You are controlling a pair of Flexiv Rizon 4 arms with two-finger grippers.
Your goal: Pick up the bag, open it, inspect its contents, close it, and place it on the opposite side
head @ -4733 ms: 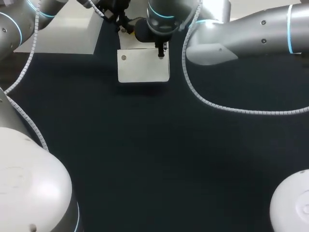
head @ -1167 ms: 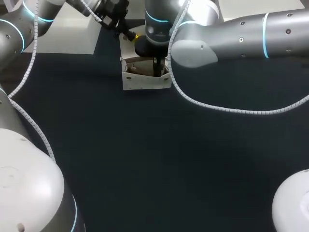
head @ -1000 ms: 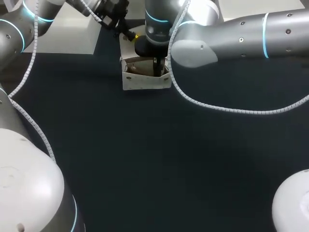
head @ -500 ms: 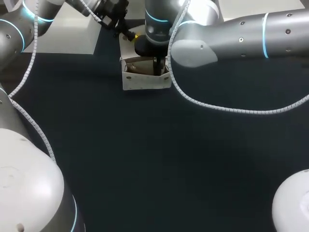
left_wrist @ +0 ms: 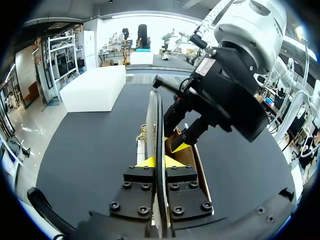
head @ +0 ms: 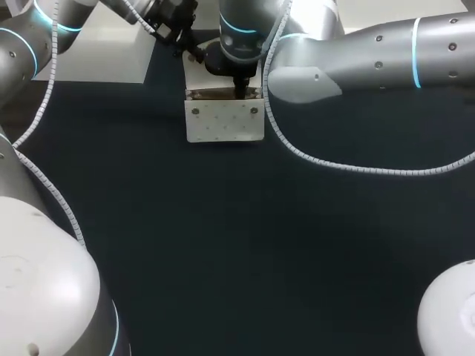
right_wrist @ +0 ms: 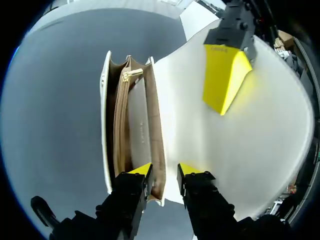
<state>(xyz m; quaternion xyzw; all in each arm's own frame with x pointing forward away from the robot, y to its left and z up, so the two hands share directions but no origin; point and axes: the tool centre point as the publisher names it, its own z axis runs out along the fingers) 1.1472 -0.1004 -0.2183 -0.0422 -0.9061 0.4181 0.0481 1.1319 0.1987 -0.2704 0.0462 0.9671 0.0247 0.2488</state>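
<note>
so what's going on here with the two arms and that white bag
Both arms are working on the white bag, which stands at the far side of the dark table. The left gripper pinches the bag's flap and holds it up, so the bag is open. The right gripper sits at the rim of the open mouth, above the tan-lined pockets.

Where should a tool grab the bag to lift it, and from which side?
Probably pinch the flap-side wall at the open mouth, coming from above, one finger inside and one outside. The bag opens toward the right tool, its walls are thin, and that tool straddles this wall. The left tool holds the flap by its thin edge, so the mouth is clear.
</note>
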